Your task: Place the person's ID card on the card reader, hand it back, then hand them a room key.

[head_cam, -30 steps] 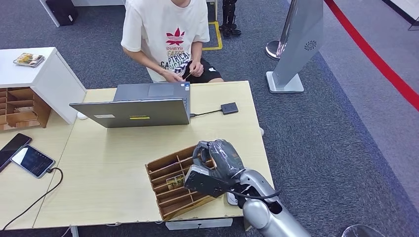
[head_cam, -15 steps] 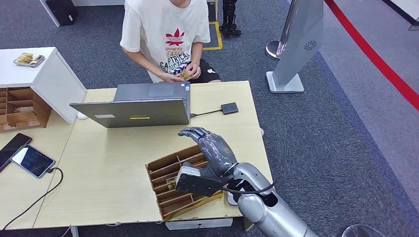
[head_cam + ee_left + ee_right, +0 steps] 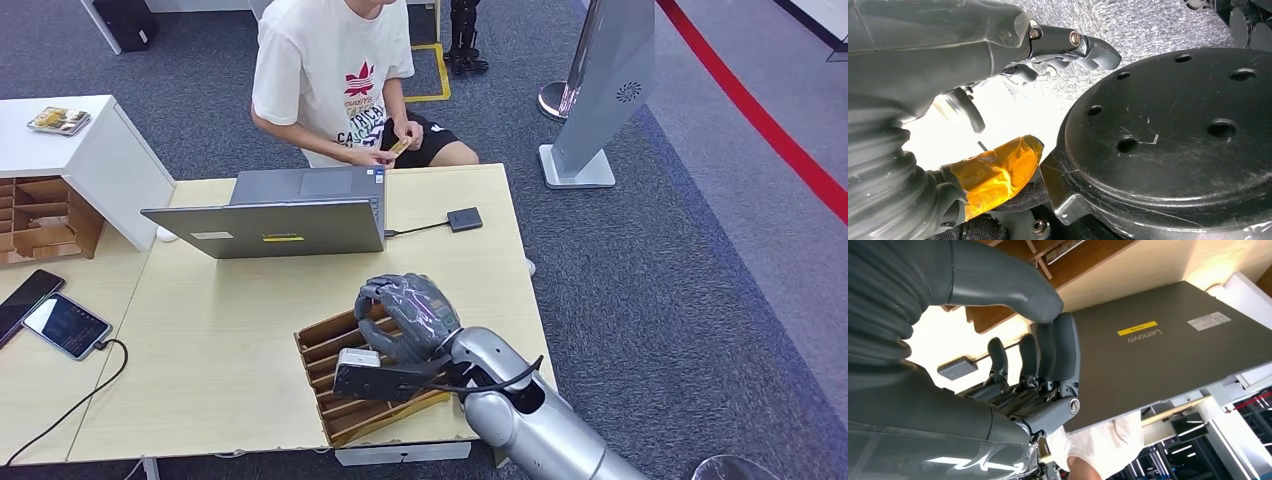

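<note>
A grey laptop point(image 3: 270, 212) stands open on the pale worktop point(image 3: 200, 340). The person point(image 3: 335, 70) behind it holds a small yellowish card point(image 3: 398, 147). The right hand point(image 3: 405, 315), fingers curled in and holding nothing, hovers over the brown slotted card box point(image 3: 330, 355). A small black card reader point(image 3: 464, 219) lies farther right. The left hand point(image 3: 1068, 50) hangs with loosely bent fingers; I cannot tell its state.

The laptop point(image 3: 270, 212) is standing open across the far side of the table point(image 3: 210, 330), walling off the person point(image 3: 335, 70) sitting behind it. Right of its lid, bare tabletop is lying open around the card reader point(image 3: 464, 219) and its cable. The wooden card rack point(image 3: 345, 375) is occupying the near corner, with the right hand point(image 3: 405, 315) hanging curled over it.
</note>
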`<control>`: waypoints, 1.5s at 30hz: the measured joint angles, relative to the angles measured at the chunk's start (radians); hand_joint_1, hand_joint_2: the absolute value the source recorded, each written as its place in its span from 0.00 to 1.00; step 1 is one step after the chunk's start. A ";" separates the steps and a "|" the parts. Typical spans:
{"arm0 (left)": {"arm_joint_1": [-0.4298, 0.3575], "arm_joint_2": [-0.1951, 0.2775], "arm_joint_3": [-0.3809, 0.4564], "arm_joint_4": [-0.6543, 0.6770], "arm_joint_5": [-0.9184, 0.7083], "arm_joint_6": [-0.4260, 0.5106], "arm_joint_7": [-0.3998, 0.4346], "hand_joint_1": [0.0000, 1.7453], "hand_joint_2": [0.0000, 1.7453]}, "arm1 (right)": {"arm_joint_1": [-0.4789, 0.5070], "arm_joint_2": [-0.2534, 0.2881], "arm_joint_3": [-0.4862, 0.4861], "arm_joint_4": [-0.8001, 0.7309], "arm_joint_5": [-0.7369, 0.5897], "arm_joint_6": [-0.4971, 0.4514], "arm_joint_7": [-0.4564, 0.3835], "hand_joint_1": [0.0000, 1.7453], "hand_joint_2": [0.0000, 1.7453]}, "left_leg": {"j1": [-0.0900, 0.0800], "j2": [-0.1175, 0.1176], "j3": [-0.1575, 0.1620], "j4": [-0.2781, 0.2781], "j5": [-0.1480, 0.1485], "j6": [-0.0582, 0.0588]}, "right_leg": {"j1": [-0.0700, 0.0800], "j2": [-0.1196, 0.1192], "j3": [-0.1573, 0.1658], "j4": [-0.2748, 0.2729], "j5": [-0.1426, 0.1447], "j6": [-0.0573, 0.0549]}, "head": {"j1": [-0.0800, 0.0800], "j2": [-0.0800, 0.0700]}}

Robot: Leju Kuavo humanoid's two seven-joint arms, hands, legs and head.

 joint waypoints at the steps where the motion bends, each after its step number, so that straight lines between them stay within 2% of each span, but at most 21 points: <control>1: 0.000 0.001 0.000 0.000 0.000 -0.001 0.000 0.00 1.00 | -0.003 0.001 0.004 0.005 0.004 0.000 0.000 0.75 1.00 | 0.000 0.000 0.000 0.000 0.000 0.000 | 0.000 0.000 0.000 0.000 0.000 0.000 | 0.000 0.000; 8: 0.001 0.004 0.001 0.000 -0.003 -0.003 -0.001 0.00 1.00 | -0.018 0.007 0.026 0.037 0.022 -0.006 0.002 0.70 1.00 | 0.000 0.000 0.000 0.000 0.000 0.000 | 0.000 0.000 0.000 0.000 0.000 0.000 | 0.000 0.000; 15: 0.003 0.006 0.011 0.000 -0.006 -0.004 -0.003 0.00 1.00 | -0.028 0.010 0.041 0.053 0.028 -0.011 0.002 0.55 1.00 | 0.000 0.000 0.000 0.000 0.000 0.000 | 0.000 0.000 0.000 0.000 0.000 0.000 | 0.000 0.000; 18: 0.004 0.006 0.016 0.000 -0.007 -0.006 -0.005 0.00 1.00 | -0.030 0.010 0.045 0.054 0.028 -0.011 0.002 0.53 1.00 | 0.000 0.000 0.000 0.000 0.000 0.000 | 0.000 0.000 0.000 0.000 0.000 0.000 | 0.000 0.000; 28: 0.006 0.007 0.018 0.000 -0.010 -0.008 -0.008 0.00 1.00 | -0.038 0.010 0.053 0.065 0.032 -0.010 0.004 0.58 1.00 | 0.000 0.000 0.000 0.000 0.000 0.000 | 0.000 0.000 0.000 0.000 0.000 0.000 | 0.000 0.000; 45: 0.007 0.008 0.026 0.000 -0.032 -0.009 -0.008 0.00 1.00 | -0.050 0.017 0.065 0.118 0.056 -0.013 0.023 0.54 1.00 | 0.000 0.000 0.000 0.000 0.000 0.000 | 0.000 0.000 0.000 0.000 0.000 0.000 | 0.000 0.000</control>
